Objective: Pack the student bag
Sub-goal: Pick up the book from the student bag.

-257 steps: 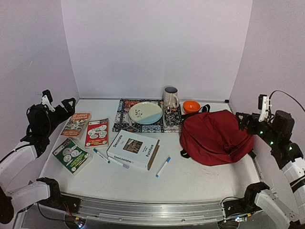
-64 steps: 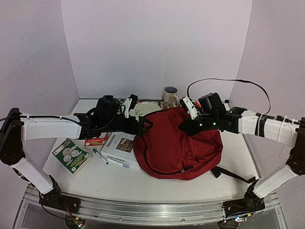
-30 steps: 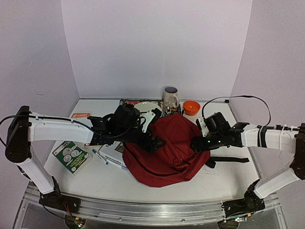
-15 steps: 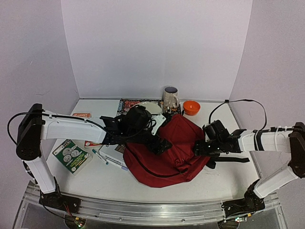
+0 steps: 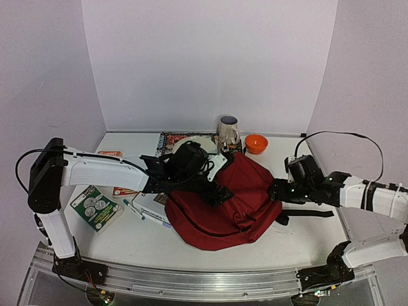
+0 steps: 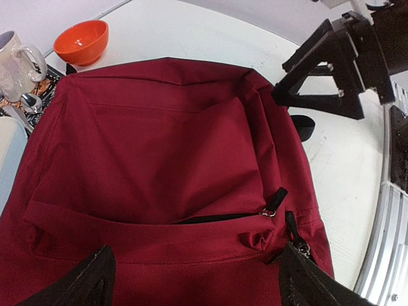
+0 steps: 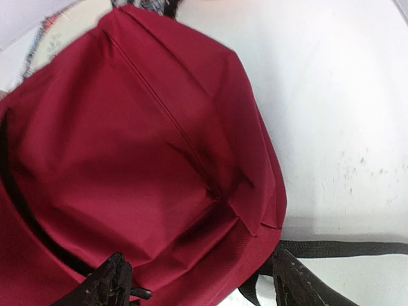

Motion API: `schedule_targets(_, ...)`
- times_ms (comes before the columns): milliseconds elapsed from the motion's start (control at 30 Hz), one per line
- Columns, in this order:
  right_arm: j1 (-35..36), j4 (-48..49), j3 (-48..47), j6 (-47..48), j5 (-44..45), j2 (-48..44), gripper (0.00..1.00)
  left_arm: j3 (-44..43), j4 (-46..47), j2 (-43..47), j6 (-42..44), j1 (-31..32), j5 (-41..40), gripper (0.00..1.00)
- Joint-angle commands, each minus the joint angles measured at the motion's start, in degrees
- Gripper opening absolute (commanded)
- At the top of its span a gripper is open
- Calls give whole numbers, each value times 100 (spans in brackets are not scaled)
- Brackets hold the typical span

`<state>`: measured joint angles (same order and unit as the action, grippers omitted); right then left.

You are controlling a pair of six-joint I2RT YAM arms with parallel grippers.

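Observation:
The dark-red student bag point(image 5: 229, 201) lies flat in the middle of the table, with a black strap point(image 5: 312, 213) trailing to its right. My left gripper point(image 5: 220, 191) hovers over the bag's upper left part, open and empty. In the left wrist view its fingers point(image 6: 95, 280) straddle the fabric point(image 6: 159, 146) just below a front pocket zipper point(image 6: 271, 207) that gapes a little. My right gripper point(image 5: 275, 190) is at the bag's right edge, open and empty. In the right wrist view its fingers point(image 7: 299, 287) straddle the bag's edge point(image 7: 191, 159) above the strap point(image 7: 350, 248).
A mug point(image 5: 228, 131) and an orange bowl point(image 5: 256, 143) stand behind the bag on or near a patterned mat point(image 5: 169, 139). A green booklet point(image 5: 95, 207), a marker point(image 5: 135, 209), a white card point(image 5: 152, 207) and an orange book point(image 5: 121, 190) lie left of the bag.

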<state>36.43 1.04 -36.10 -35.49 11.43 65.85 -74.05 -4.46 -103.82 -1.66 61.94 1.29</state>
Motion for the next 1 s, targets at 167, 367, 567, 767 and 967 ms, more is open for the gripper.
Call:
schedule_targets(167,-16,809,452,-296,-510,1088,72,-339,62,-154,123,20,84,89)
schedule_targets(367,-6,1254,243,-81,-854,1481,51,-406,60,-222,202,49,173,88)
schedule_targets(567,-9,1336,-4,91,-1393,957,3,-482,60,-259,540,147,94,88)
schedule_targets(767,-12,1334,-138,100,-1724,280,0,-603,52,-373,762,251,98,86)
schedule_targets(967,-8,1346,-258,134,-1953,-14,0,-791,60,-471,1040,387,207,77)
